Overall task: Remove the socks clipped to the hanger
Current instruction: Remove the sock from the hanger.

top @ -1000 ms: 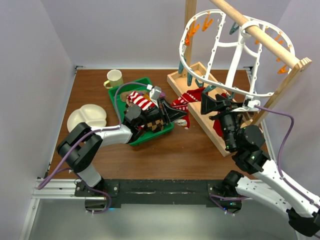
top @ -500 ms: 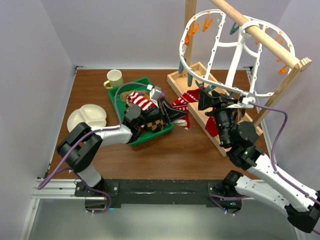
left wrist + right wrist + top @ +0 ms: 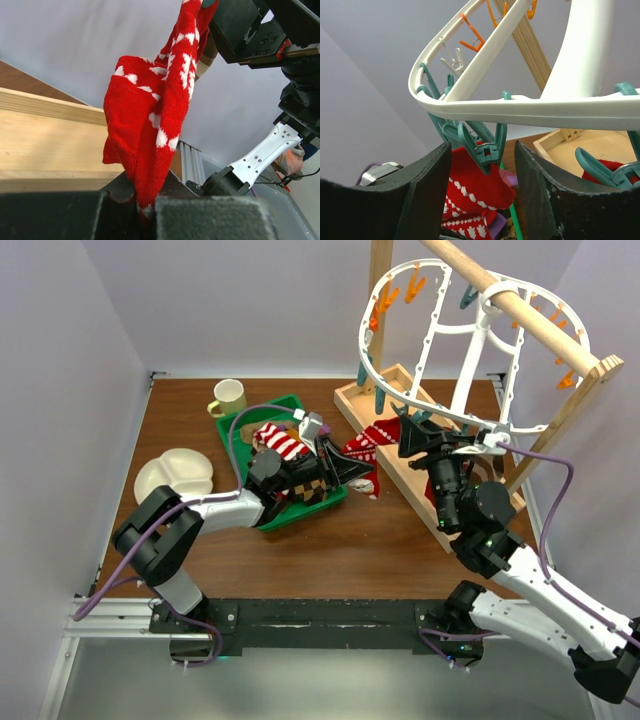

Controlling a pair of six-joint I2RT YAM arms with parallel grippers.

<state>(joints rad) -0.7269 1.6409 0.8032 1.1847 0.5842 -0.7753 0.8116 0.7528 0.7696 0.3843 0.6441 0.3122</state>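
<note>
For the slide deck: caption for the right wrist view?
Open right gripper straddles a teal clip on the white hanger, red sock below it.

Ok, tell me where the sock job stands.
Done: socks lie in the green tray. In hand: the left gripper is shut on the red sock at its lower end, the right gripper open around its teal clip. Left: freeing it from the hanger, plus seemingly a second red sock further along.
</note>
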